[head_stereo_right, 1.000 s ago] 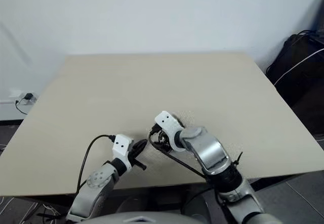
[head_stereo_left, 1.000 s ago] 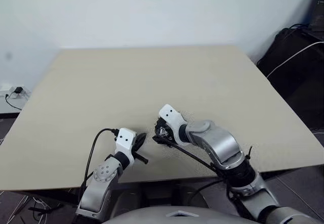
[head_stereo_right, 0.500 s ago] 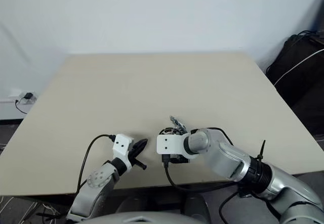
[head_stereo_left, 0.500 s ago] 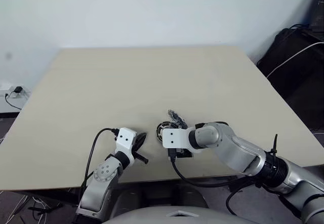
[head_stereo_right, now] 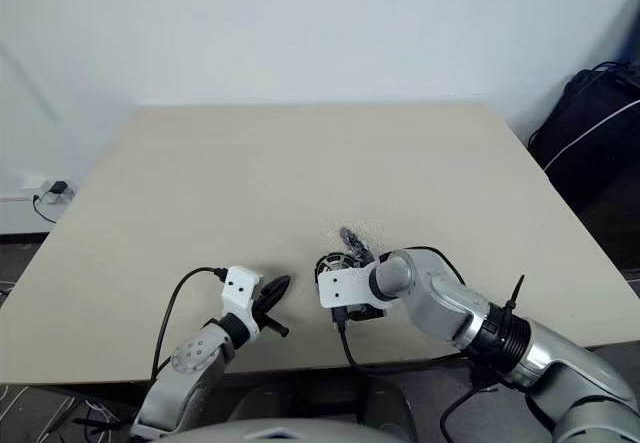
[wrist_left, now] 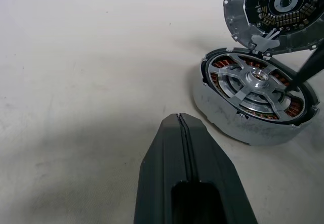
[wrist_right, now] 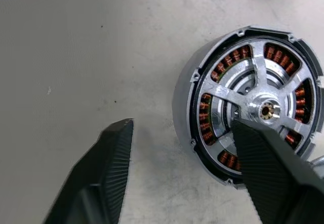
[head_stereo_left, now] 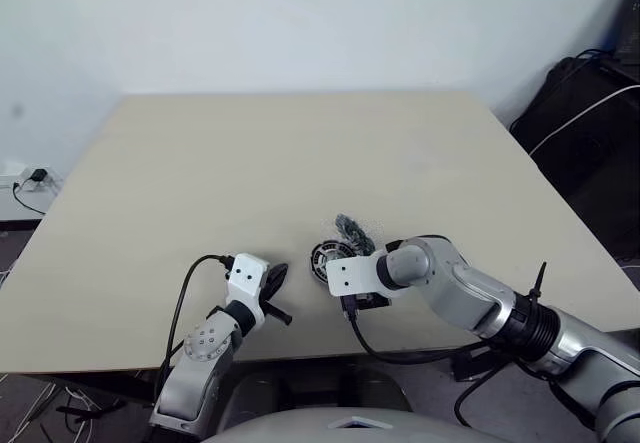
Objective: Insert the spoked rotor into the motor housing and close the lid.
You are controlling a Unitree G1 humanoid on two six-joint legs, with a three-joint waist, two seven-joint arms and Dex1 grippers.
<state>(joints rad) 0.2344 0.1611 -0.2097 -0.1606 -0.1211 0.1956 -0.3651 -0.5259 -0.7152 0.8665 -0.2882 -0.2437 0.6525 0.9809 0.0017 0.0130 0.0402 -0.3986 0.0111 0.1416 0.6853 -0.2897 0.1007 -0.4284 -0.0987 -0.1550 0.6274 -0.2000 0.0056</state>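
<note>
We see the motor housing (wrist_right: 246, 107) sitting on the pale counter (head_stereo_left: 250, 163), with the spoked rotor (wrist_left: 258, 80) already seated inside it: silver spokes and hub lie flat over the ring of copper-brown windings. The lid (wrist_left: 276, 11) stands tilted on edge just behind the housing, its darker ribbed face turned toward our left jaws; it appears to lean against the housing's far rim, though we cannot be sure that they touch.

Our right gripper (wrist_right: 182, 148) points down over the housing with its jaws spread apart and gripping nothing. One finger (wrist_right: 268, 168) lies across the rotor's near side, while the other finger (wrist_right: 101, 168) hangs over bare counter beside the housing wall.

Our left gripper (wrist_left: 183, 128) has its jaws pressed together, empty, and rests low over the counter. The housing lies just ahead of its tip and off to one side, near but apart.
</note>
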